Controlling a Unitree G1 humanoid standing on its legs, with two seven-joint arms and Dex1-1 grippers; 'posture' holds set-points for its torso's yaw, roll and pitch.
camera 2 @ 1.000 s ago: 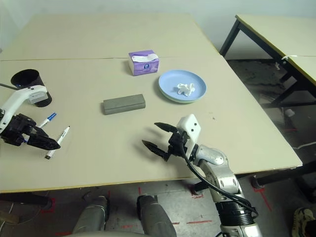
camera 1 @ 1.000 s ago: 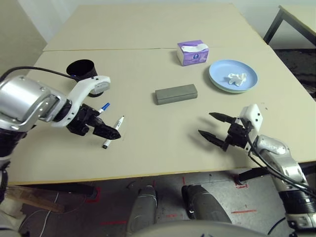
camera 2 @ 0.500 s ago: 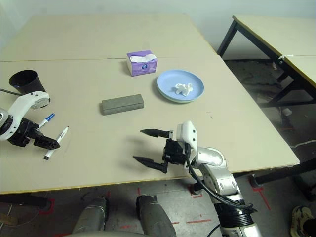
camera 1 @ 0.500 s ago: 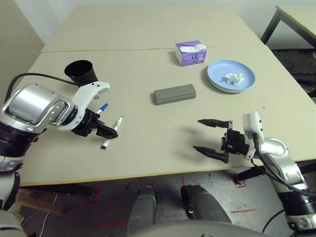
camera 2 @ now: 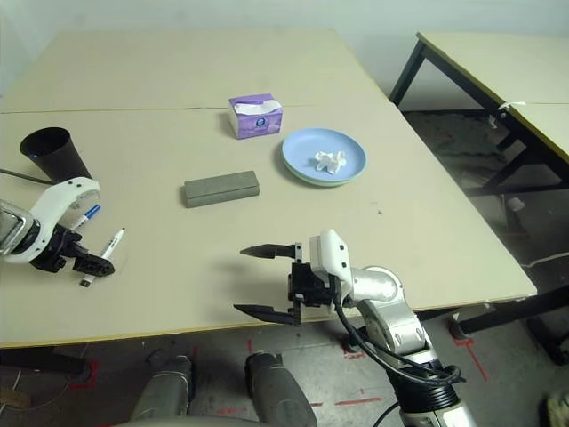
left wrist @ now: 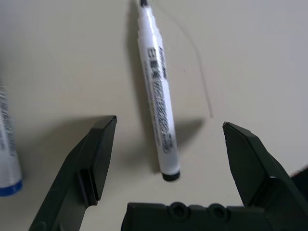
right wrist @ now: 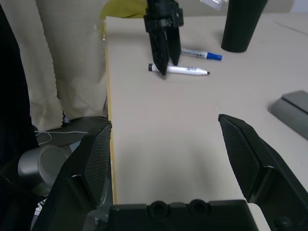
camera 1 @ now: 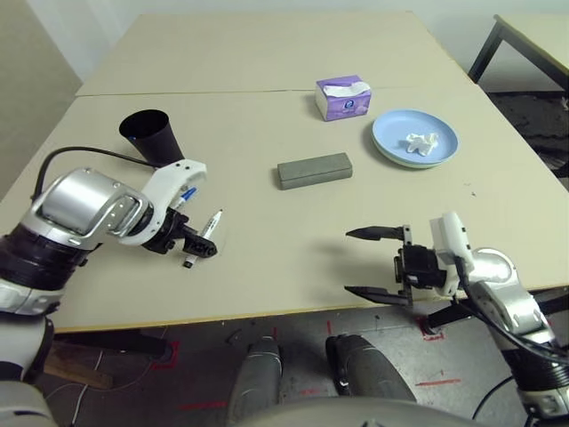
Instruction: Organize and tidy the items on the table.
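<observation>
My left gripper (camera 1: 191, 248) stands open, low over the table (camera 1: 267, 53), astride the black-capped white marker pen (left wrist: 156, 86); one finger (left wrist: 94, 154) is on each side of it, neither touching. The blue-capped marker (camera 1: 186, 193) lies just beyond it, near the black cup (camera 1: 149, 135). A grey glasses case (camera 1: 314, 170) lies mid-table. A crumpled tissue (camera 1: 420, 142) rests on the light-blue plate (camera 1: 396, 147) at the far right. My right gripper (camera 1: 369, 262) hovers open and empty at the front edge, its fingers pointing left.
A purple tissue box (camera 1: 343, 96) stands behind the case, near the seam. A second, dark-legged table (camera 2: 480, 53) stands off to the right. The table's front edge (right wrist: 109, 120) runs close under my right gripper.
My left gripper has come down over the black-capped marker. My right gripper has drawn back toward the front edge and turned, its fingers side by side.
</observation>
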